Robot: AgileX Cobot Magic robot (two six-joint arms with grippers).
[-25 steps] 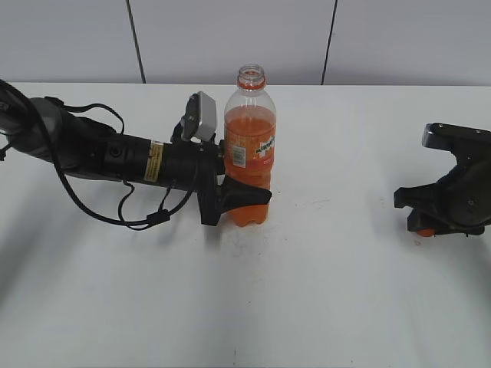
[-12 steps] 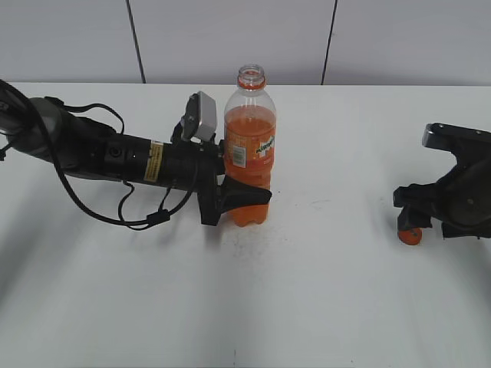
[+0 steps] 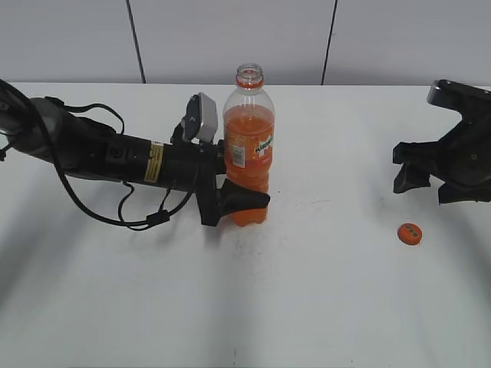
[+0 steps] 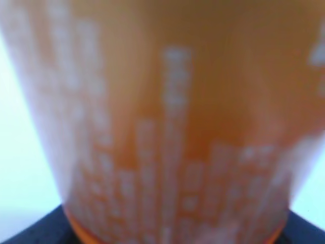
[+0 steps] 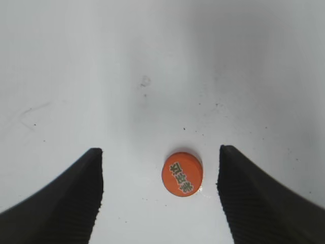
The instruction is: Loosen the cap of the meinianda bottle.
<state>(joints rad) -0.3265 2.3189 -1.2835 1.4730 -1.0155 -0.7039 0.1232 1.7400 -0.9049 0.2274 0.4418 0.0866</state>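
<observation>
Now the right tool (image 3: 418, 180) has lifted away from the table (image 3: 322, 307), its jaws spread wide and empty, whereas a second ago it sat low with the cap (image 3: 410, 234) beneath it; the cap lies alone on the table near the right edge, open surface all around it, its top bearing printed characters too small to read. The left tool (image 3: 244, 201) is opening, its fingers still around the lower body of the meinianda bottle (image 3: 248, 146), upright at table centre, uncapped, barcode patch on its label.
</observation>
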